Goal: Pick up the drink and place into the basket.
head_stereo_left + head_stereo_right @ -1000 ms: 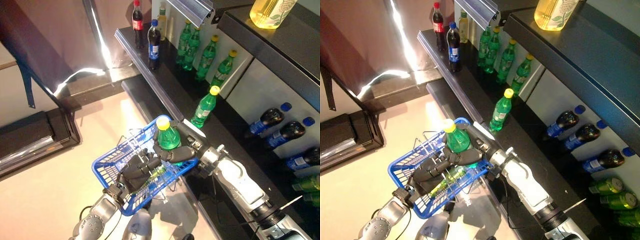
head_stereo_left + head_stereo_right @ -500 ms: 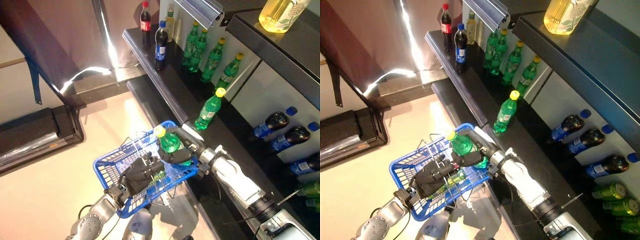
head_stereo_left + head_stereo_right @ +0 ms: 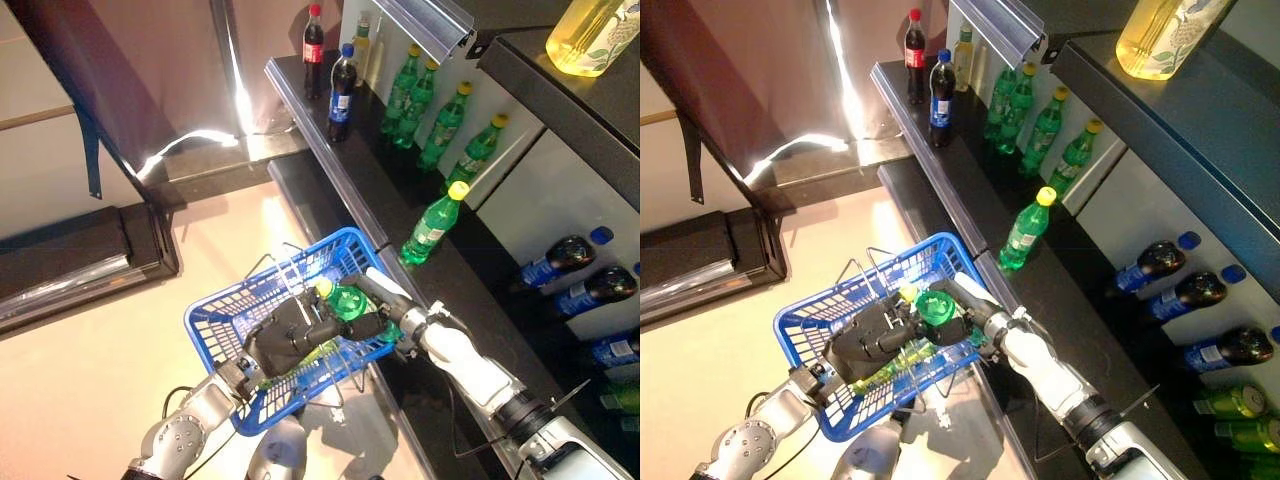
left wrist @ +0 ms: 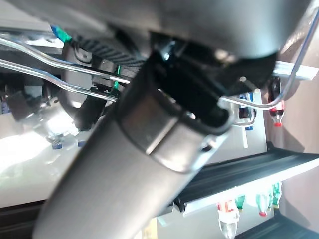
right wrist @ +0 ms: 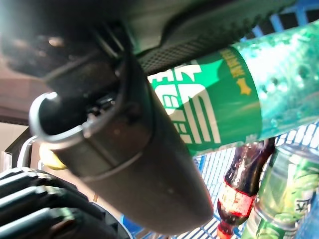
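My left hand (image 3: 284,336) is shut on the thin wire handles (image 4: 60,74) of the blue basket (image 3: 222,322) and holds it up in front of me, beside the shelf edge. My right hand (image 3: 378,322) is shut on a green bottle (image 3: 347,300) with a yellow cap (image 3: 323,288). The bottle is tipped over, cap towards my left hand, low inside the basket's right half. In the right wrist view the green bottle (image 5: 224,99) lies across my palm above a dark red-labelled bottle (image 5: 238,195) and a green can (image 5: 279,199) that lie in the basket.
A dark shelf (image 3: 330,170) runs along the right with upright green bottles (image 3: 433,222), cola bottles (image 3: 341,92) and standing blue-capped bottles (image 3: 560,258). A yellow bottle (image 3: 598,35) sits on the shelf top. A low dark shelf stands on the floor at the left.
My right hand has lowered the green bottle and tipped it from upright onto its side inside the basket. The camera has shifted, so the whole scene has moved.
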Robot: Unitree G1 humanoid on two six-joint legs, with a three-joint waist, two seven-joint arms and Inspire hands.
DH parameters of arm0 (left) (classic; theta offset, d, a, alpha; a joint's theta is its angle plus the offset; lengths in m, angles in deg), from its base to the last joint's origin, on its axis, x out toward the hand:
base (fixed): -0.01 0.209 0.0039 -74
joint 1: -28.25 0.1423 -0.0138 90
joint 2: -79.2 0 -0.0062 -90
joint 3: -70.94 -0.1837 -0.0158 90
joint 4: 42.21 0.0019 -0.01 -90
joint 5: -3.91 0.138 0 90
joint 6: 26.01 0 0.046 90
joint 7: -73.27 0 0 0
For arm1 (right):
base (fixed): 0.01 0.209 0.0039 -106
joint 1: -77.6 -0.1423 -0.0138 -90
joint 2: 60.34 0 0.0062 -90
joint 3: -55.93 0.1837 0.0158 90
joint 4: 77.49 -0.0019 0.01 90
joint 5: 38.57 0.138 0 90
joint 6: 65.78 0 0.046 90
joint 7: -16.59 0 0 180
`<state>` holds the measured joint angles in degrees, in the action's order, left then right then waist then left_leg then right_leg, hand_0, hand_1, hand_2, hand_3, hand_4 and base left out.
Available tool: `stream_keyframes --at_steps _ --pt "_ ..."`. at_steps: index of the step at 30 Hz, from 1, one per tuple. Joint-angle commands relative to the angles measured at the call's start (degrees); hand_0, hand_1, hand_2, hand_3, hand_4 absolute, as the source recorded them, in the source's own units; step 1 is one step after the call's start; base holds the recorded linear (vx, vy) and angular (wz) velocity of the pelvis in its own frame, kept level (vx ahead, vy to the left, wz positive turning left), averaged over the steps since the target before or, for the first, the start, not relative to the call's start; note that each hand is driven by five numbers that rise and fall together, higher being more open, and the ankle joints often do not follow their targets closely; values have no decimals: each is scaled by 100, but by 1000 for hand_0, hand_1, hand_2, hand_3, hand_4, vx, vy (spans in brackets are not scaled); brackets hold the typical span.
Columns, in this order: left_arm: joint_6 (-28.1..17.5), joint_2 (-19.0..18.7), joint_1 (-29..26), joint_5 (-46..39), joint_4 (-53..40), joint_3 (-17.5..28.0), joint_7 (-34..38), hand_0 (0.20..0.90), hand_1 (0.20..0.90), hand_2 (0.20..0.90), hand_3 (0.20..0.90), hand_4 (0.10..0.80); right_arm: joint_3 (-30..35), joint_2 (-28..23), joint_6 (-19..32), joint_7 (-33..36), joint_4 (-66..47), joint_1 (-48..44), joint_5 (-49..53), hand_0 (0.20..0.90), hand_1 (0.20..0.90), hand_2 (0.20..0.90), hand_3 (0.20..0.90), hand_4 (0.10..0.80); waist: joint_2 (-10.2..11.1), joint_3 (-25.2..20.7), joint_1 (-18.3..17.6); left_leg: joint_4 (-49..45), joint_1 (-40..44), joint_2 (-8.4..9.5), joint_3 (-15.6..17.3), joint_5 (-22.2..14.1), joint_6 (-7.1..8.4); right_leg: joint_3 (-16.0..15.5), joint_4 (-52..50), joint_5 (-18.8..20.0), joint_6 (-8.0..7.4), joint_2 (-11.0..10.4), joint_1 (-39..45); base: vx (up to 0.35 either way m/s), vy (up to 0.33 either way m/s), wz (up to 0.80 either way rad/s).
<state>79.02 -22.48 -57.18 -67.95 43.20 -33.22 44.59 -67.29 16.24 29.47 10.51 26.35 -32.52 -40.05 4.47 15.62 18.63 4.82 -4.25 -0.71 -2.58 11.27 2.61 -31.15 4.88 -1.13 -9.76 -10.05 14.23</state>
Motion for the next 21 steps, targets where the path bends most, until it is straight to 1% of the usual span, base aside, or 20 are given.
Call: stream_keyframes --at_steps 1,7,12,21 --pt "-559 663 -1502 -524 -2143 -310 -1836 300 300 300 200 100 -368 43 494 307 -234 -1020 -101 300 300 300 200 100 -65 -1143 -17 18 448 -102 37 -541 170 -107 -231 202 186 120 -95 0 0 0" --pt "-555 640 -1650 -390 -2354 -386 -1918 300 300 300 200 100 -546 94 515 233 -380 -1104 -283 300 300 300 200 100 -87 -1149 -23 18 442 -104 18 -528 184 -100 -243 189 182 120 -91 0 0 0" --pt "-551 658 -1755 -344 -2407 -453 -1938 300 300 300 200 100 -678 157 420 130 -476 -1242 -378 300 300 300 200 100 -101 -1163 -25 18 426 -91 7 -519 189 -83 -242 178 183 121 -94 0 0 0" --pt "-622 646 -1872 -104 -2480 -520 -2010 300 300 300 200 100 -902 273 382 22 -359 -1325 -577 300 300 300 200 100 -118 -1198 -9 18 408 -92 4 -502 202 -100 -252 165 178 114 -94 0 0 0"
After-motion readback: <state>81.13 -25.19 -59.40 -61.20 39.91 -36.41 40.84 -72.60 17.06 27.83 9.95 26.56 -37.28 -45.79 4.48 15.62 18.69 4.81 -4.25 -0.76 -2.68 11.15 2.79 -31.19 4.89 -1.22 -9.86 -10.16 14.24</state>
